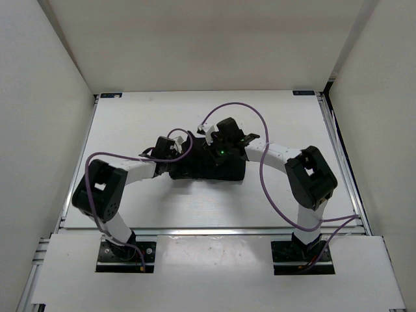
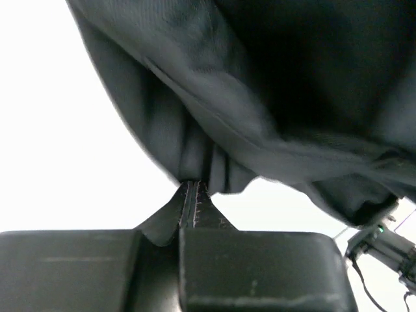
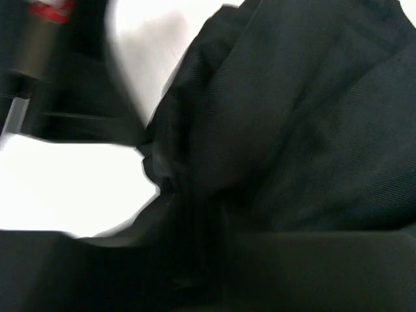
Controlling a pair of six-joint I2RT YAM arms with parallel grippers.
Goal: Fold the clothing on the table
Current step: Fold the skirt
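At the left tool: clamped fully shut on a pinched fold of the clothing, with no gap showing and a little fabric squeezed out at 12 o'clock from the pinch. Beyond the pinch, loose dark folds across the upper and right part of the left wrist view, with the white worktop showing at 9 o'clock.

At the right tool: pressed close against the same black cloth. Too blurred and dark in its own wrist view to tell whether gripping or let go, or how far apart.

Seen from overhead: bunched into a compact, crumpled heap near the middle of the worktop, with the left tool at its 10 o'clock corner and the right tool at its 12 o'clock edge, near each other. Farther out, purple cables looping over both arms.
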